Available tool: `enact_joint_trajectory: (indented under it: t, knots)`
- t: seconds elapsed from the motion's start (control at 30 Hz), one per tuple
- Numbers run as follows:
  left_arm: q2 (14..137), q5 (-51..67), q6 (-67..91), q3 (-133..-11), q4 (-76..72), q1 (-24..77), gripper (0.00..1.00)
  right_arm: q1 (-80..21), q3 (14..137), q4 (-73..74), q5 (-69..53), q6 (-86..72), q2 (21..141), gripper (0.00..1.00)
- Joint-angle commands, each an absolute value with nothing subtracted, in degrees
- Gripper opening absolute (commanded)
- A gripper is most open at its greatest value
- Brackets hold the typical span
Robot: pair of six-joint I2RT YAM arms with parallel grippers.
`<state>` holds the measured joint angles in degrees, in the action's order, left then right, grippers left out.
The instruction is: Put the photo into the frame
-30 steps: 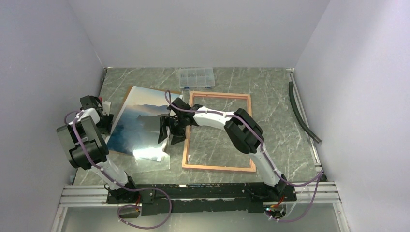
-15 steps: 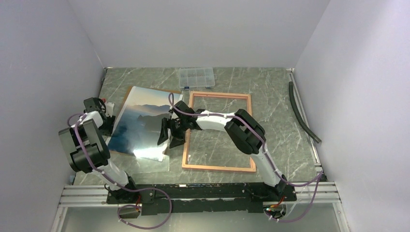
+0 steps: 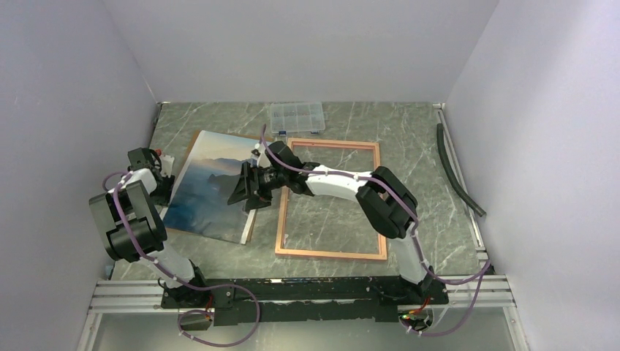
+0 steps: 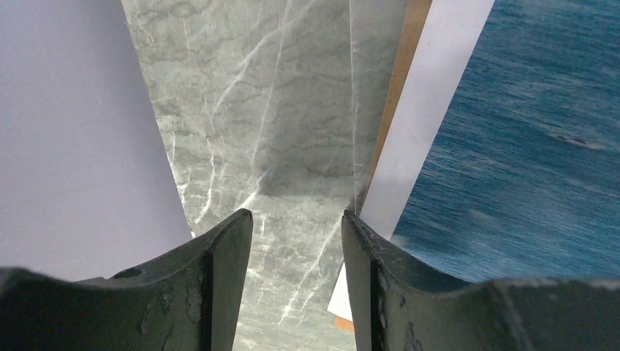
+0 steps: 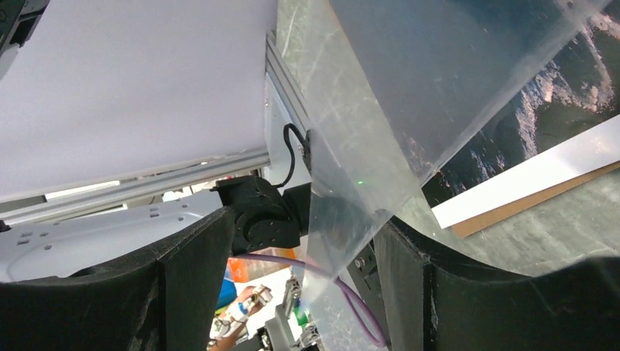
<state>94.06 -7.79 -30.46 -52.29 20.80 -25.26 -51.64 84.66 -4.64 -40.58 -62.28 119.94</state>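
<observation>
The photo (image 3: pixel 207 186), dark mountains under blue sky, lies on a brown backing board (image 3: pixel 196 139) at the left of the table. The frame (image 3: pixel 333 142), pinkish wood, lies flat to its right with bare table showing inside it. My right gripper (image 3: pixel 246 191) is over the photo's right edge with its jaws wide apart. A clear pane (image 5: pixel 380 146) stands tilted between the jaws, against the right finger (image 5: pixel 439 292). The photo's white border shows as a pale strip in the top view (image 3: pixel 249 223). My left gripper (image 3: pixel 157 183) is open and empty, low over the table at the photo's left border (image 4: pixel 431 110).
A small clear compartment box (image 3: pixel 296 117) sits at the back by the frame's far left corner. A black hose (image 3: pixel 457 172) lies along the right rail. The left wall (image 4: pixel 66 110) is close beside my left gripper. The backing board's edge (image 5: pixel 526 208) shows under the photo (image 5: pixel 556 95).
The clear pane lay flat over the photo's near right corner and now stands tilted up on edge. My right gripper moved a little back along the photo's right edge. The left arm barely moved.
</observation>
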Motion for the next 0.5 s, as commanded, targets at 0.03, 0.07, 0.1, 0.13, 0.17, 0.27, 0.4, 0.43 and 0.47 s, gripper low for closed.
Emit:
enact_joint_trajectory:
  t: [0.03, 0.07, 0.1, 0.13, 0.17, 0.27, 0.4, 0.43, 0.47]
  knots:
    - [94.1, -2.9, -30.2, -50.9, 26.8, -24.4, 0.54, -51.6, 85.4, -7.7, -40.7, -63.2, 121.4, 0.74]
    - [94.2, -2.8, -30.1, -51.1, 26.9, -24.5, 0.53, -51.6, 85.5, -7.2, -40.5, -63.2, 122.0, 0.74]
    - [94.3, -2.7, -30.1, -51.1, 27.1, -24.5, 0.53, -51.7, 85.6, -6.9, -40.3, -63.1, 122.6, 0.74]
    - [94.3, -2.5, -30.0, -51.3, 27.3, -24.5, 0.52, -51.7, 85.7, -6.4, -40.1, -63.1, 123.3, 0.74]
    - [94.3, -2.3, -29.9, -51.4, 27.5, -24.5, 0.52, -51.6, 85.8, -5.8, -39.8, -63.0, 123.4, 0.74]
    - [94.1, -1.4, -29.7, -52.4, 29.0, -24.7, 0.52, -51.4, 85.8, -4.9, -38.1, -62.3, 123.3, 0.68]
    - [93.8, 0.4, -29.5, -55.9, 32.8, -26.0, 0.53, -50.6, 87.8, -1.6, -36.2, -59.9, 122.8, 0.48]
    - [93.8, 1.2, -29.5, -57.1, 34.1, -26.4, 0.53, -50.5, 88.3, -1.3, -36.0, -59.6, 122.7, 0.42]
    - [93.7, 2.1, -29.6, -58.3, 35.3, -26.9, 0.54, -50.3, 88.8, -0.8, -35.8, -59.3, 122.8, 0.36]
